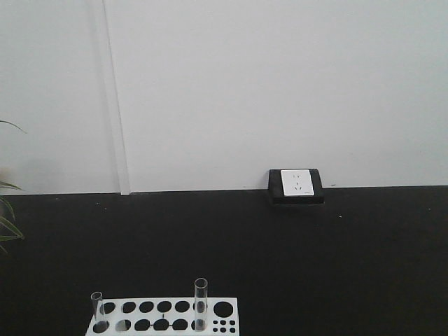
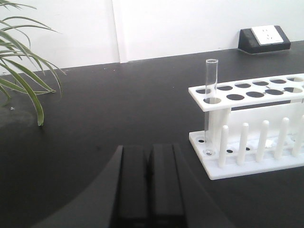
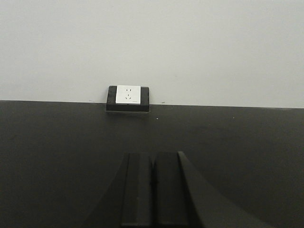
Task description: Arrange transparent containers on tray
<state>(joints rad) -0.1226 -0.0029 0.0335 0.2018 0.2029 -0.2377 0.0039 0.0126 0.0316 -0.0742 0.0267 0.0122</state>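
Two transparent containers stand upright in a white rack (image 1: 137, 316) at the bottom edge of the front view: a shorter tube (image 1: 97, 308) at its left end and a taller tube (image 1: 201, 302) right of the middle. In the left wrist view one tube (image 2: 211, 80) stands in the corner hole of the rack (image 2: 223, 170), ahead and to the right of my left gripper (image 2: 149, 152), which is shut and holds nothing. My right gripper (image 3: 152, 159) is also shut and holds nothing, low over the black table. The tray is the white rack.
A black-and-white power socket box (image 1: 296, 185) sits at the back of the black table against the white wall, straight ahead of the right gripper (image 3: 128, 97). Green plant leaves (image 2: 23, 71) hang over the table's left side.
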